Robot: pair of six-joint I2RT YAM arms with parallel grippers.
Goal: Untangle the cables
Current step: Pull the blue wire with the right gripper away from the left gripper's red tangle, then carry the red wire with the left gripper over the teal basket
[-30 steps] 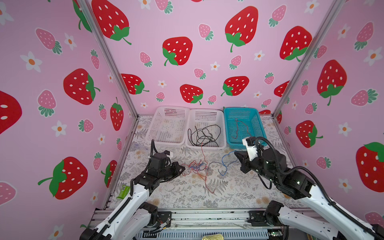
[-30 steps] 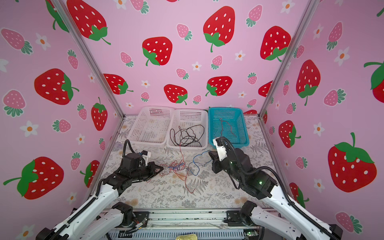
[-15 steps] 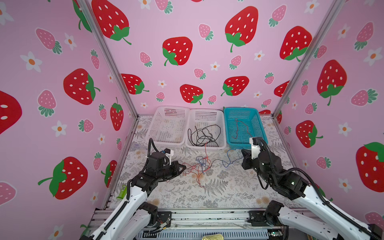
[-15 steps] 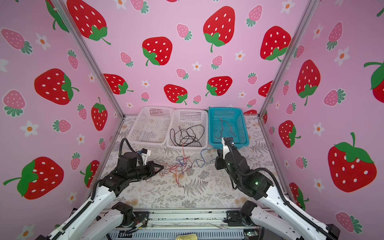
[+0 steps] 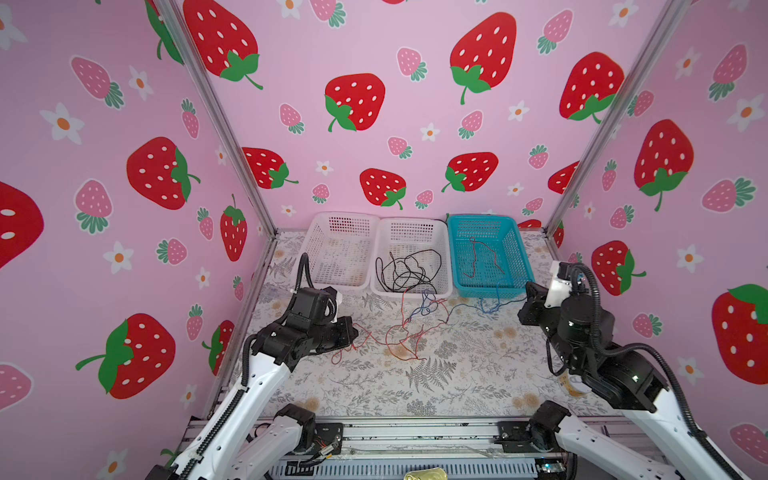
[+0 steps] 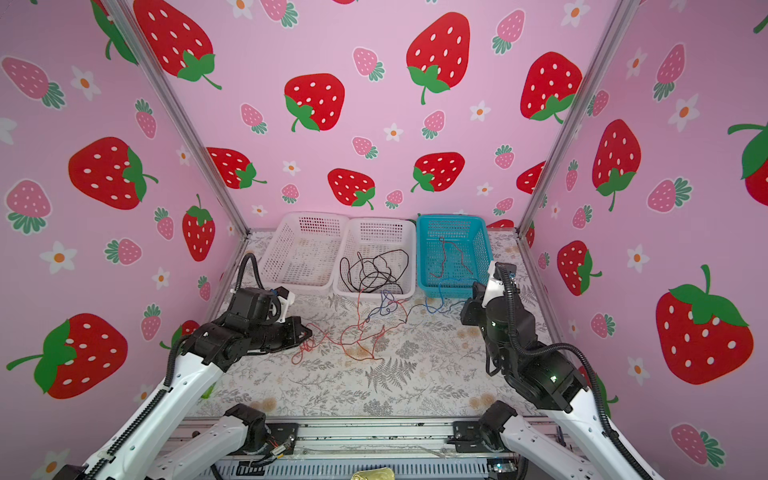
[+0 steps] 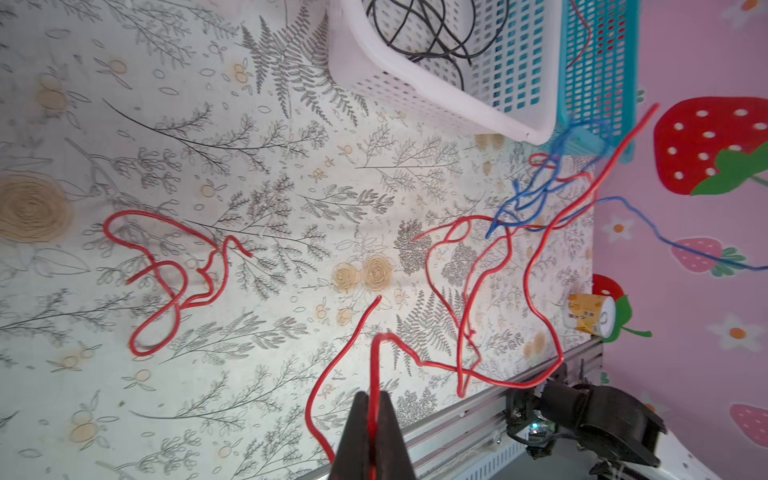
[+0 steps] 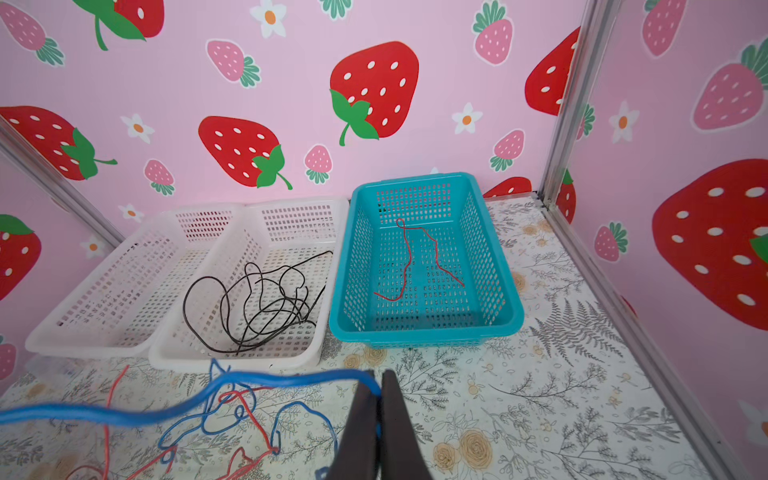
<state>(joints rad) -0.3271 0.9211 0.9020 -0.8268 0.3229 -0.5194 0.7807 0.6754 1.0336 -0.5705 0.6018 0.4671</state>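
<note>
A tangle of red and blue cables (image 5: 417, 316) (image 6: 374, 320) lies on the floral mat in front of the baskets. My left gripper (image 5: 353, 332) (image 7: 374, 395) is shut on a red cable (image 7: 376, 361) at the tangle's left end. On the right, my right gripper (image 5: 528, 291) (image 8: 379, 376) is shut on a blue cable (image 8: 266, 380) that stretches back to the tangle. Loose black cables (image 5: 409, 270) lie in the middle white basket (image 5: 446, 286). One red cable (image 5: 482, 257) lies in the blue basket (image 5: 523, 270).
A second white basket (image 5: 316, 253) stands at the back left. A small can sits near the right wall by the front rail. Pink strawberry walls close in three sides; a metal rail (image 5: 415, 436) runs along the front.
My right gripper has moved right and back with the blue cable, drawing it out of the tangle. The left gripper has shifted slightly left, still holding the red cable.
</note>
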